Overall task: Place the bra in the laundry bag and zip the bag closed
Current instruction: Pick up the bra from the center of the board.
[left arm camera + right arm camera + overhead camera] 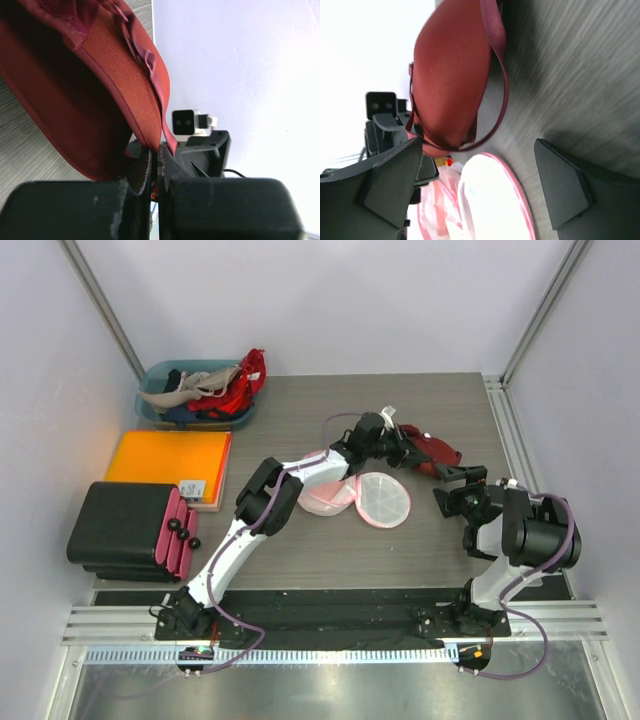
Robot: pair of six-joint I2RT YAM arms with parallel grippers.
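The left gripper [157,167], closed on the bra [437,452], holds it just right of the laundry bag [383,500] for loading, while the right gripper [452,490] stands wide open, empty.

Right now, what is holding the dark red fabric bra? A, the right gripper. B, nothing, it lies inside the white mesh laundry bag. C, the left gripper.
C: the left gripper is shut on a strap of the bra, while the right gripper stands open, holding nothing.
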